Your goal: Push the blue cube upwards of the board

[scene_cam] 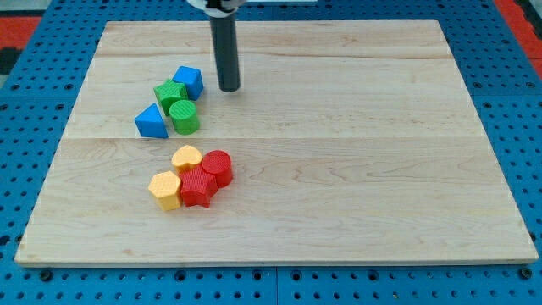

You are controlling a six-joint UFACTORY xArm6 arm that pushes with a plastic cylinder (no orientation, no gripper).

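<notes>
No pincer here: my tip (229,87) rests just right of the blue cube (189,81), which touches the green star (169,93) upper-left on the tabletop (356,169); light, rigid, probably slippery, best pushed squarely from below.

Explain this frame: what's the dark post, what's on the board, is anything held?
There is one camera view, looking down at a wooden board on a blue pegboard. The dark post is the robot arm's rod; it has no gripper, so nothing is held. My tip slides on the board and pushes blocks. It sits just to the view's right of the blue cube, with a small gap. Beside the cube lie a green star, a green cylinder and a blue wedge-like block. Lower down, two yellow and two red blocks cluster together.
</notes>
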